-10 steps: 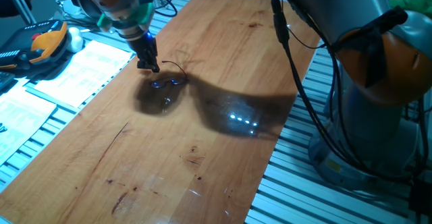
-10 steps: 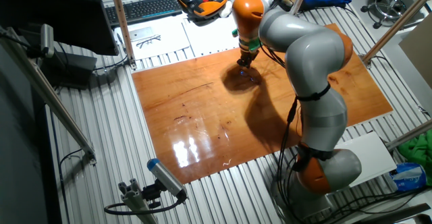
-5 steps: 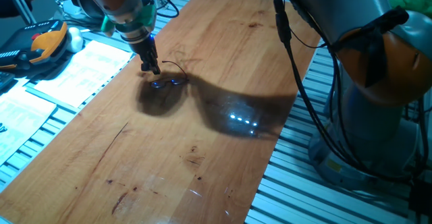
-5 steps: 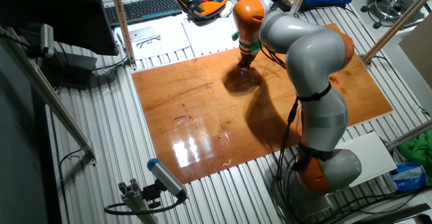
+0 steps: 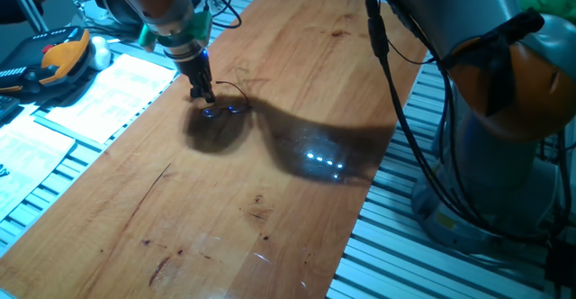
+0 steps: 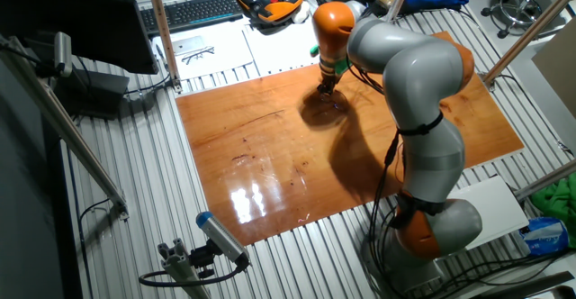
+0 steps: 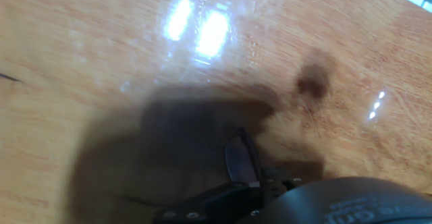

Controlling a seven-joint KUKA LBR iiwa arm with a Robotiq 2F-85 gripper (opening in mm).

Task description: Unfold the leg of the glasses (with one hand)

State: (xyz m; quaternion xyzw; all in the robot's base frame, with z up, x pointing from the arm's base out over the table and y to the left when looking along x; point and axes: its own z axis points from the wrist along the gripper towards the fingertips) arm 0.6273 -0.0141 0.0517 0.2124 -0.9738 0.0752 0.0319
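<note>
The glasses [image 5: 229, 96] are a tiny thin wire frame lying on the wooden table [image 5: 270, 182] near its far left edge, with two blue glints on their lenses. My gripper [image 5: 206, 93] points down at their left end with its black fingers drawn together just above the wire. The other fixed view shows the gripper [image 6: 325, 87] low over the board's far edge, and the glasses are too small to make out there. In the blurred hand view, a dark wire loop of the glasses [image 7: 237, 158] sticks out just beyond the fingers [image 7: 223, 198].
White paper sheets [image 5: 99, 92] and an orange-black pendant [image 5: 63, 56] lie left of the board. A keyboard [image 6: 189, 11] sits behind it. The arm's bulky grey links [image 6: 423, 110] and black cable [image 5: 396, 101] hang over the board's right side. Aluminium slats [image 6: 144, 182] surround it.
The wrist has tilted and the fingertips have shifted slightly right and down at the glasses' end. The glasses have barely moved.
</note>
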